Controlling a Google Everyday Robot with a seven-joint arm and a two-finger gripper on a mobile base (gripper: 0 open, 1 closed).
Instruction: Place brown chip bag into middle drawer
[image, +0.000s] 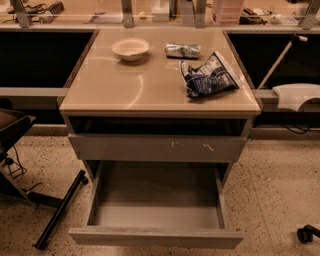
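The middle drawer (155, 238) is pulled out at the bottom of the cabinet. Its plain grey front panel faces me and its grey floor is bare. No brown chip bag shows anywhere in the camera view. The gripper is out of view as well, and no part of the arm shows.
On the beige cabinet top (125, 85) sit a white bowl (130, 48), a small silver packet (183, 50) and a blue-and-white chip bag (209, 76). A shut grey drawer front with pale scratch marks (157, 148) is above the open drawer. A black stand leg (60, 210) lies on the floor at left.
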